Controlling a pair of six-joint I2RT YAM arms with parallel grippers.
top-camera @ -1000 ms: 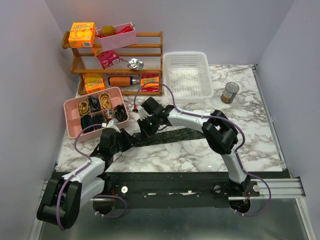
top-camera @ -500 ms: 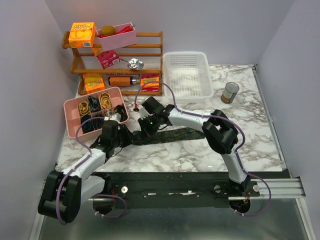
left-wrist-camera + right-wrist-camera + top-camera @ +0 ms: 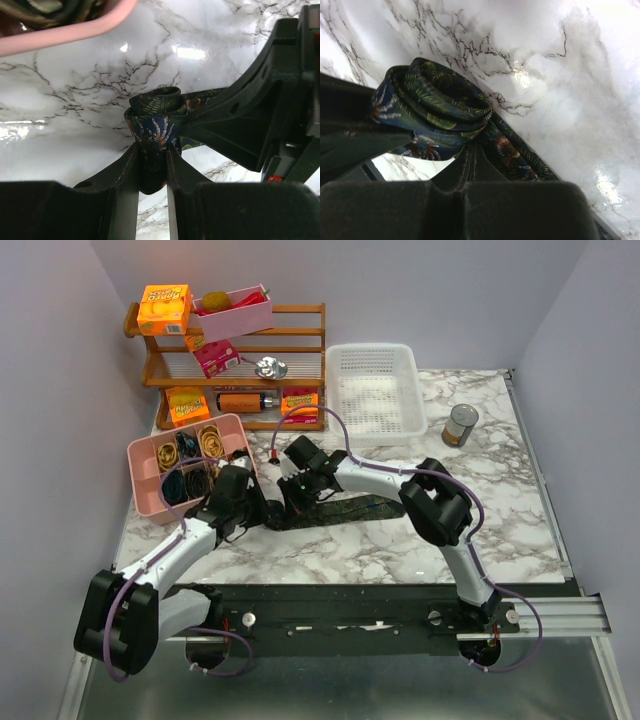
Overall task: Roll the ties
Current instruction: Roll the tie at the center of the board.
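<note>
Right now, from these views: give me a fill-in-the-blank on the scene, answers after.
1. The left gripper clamps the tie's ___ end.
2. The right gripper is fully ___.
3. In the top view, the can stands ___ of the basket.
4. The tray of loops is ___.
Missing: rolled; shut; right; pink.

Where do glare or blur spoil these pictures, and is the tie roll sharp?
Left wrist view: white glare patches on the marble table, but the rolled tie is sharp; the left fingers are almost black. Right wrist view: the upper right is washed out and soft, the right fingers blurred and dark. Top view: even light, no strong glare.
</note>
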